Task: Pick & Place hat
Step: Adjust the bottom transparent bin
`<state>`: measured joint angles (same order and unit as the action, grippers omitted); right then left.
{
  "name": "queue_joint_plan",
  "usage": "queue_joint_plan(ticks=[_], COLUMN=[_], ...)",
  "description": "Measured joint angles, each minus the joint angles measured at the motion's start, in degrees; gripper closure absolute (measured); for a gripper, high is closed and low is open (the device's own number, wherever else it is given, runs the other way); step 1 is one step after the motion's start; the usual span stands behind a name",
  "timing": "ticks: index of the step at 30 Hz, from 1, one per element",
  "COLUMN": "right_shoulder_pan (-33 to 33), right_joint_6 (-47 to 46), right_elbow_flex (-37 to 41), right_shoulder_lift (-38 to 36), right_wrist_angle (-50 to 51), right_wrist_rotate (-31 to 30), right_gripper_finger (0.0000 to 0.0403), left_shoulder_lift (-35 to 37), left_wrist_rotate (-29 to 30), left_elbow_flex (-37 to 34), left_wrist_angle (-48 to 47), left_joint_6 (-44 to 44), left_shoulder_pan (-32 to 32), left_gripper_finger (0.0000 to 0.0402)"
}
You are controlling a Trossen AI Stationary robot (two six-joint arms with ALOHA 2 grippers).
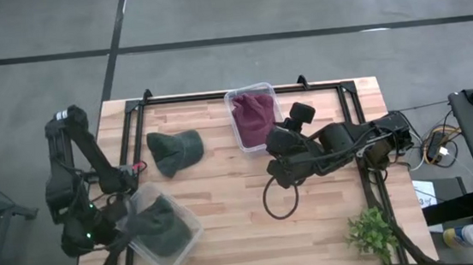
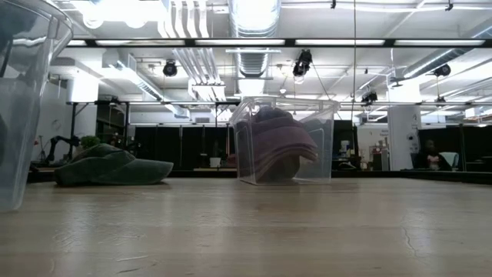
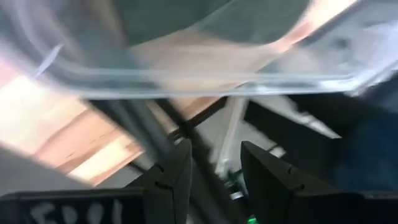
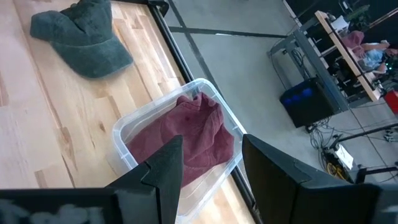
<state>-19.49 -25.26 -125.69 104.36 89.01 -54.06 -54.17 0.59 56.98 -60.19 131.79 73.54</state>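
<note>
I am holding my right gripper [image 1: 281, 173] above the middle of the wooden table [image 1: 225, 193], just beside the clear bin [image 1: 253, 116] at the far edge, and its fingers [image 4: 166, 163] are spread apart with nothing between them. Past those fingers I am looking down at the maroon hat [image 4: 189, 138], which is lying crumpled inside that bin [image 4: 127, 144]. In the low view the same bin [image 2: 286, 141] is standing upright on the table with the maroon hat [image 2: 275, 150] piled inside it.

A green hat [image 1: 173, 150] is lying loose on the bare wood to the left of that bin, well apart from both my grippers. It is also showing in the right wrist view [image 4: 84, 38] and low on the left of the low view [image 2: 111, 168].

My left gripper [image 1: 90, 229] is sitting at the near left corner, beside a second clear bin [image 1: 163, 229] holding another green hat [image 1: 157, 221]. Its fingers [image 3: 176, 177] are parted and empty, with the bin's clear rim [image 3: 205, 78] just ahead of them.
</note>
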Motion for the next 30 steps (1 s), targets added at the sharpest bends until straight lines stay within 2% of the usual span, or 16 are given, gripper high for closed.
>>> queue_joint_plan(ticks=[4,9,16,25,30], right_shoulder_pan=[0.04,0.04,0.02,0.02,0.02], right_joint_6=[0.00,-0.07,-0.22,-0.22,-0.22], right_elbow_flex=[0.02,0.02,0.02,0.02,0.02], right_shoulder_lift=[0.00,0.00,0.00,0.00,0.00], right_wrist_angle=[-0.02,-0.07,-0.32,-0.98,-1.06], right_wrist_rotate=[-0.02,0.00,0.07,0.09,0.09], right_gripper_finger=[0.0243,0.0243,0.0243,0.0243,0.0243], left_shoulder_lift=[-1.19,-0.99,1.11,4.93,6.61], left_wrist_rotate=[-6.89,-8.03,-12.68,-12.47,-7.59], left_elbow_flex=[-2.14,-5.59,-10.91,-14.87,-14.89], left_wrist_angle=[-0.06,0.07,-0.34,-5.22,-7.85], left_joint_6=[-0.08,-2.35,-4.56,-5.48,-6.01], left_shoulder_pan=[0.00,-0.04,0.00,0.00,0.00], left_gripper_finger=[0.0271,0.0271,0.0271,0.0271,0.0271])
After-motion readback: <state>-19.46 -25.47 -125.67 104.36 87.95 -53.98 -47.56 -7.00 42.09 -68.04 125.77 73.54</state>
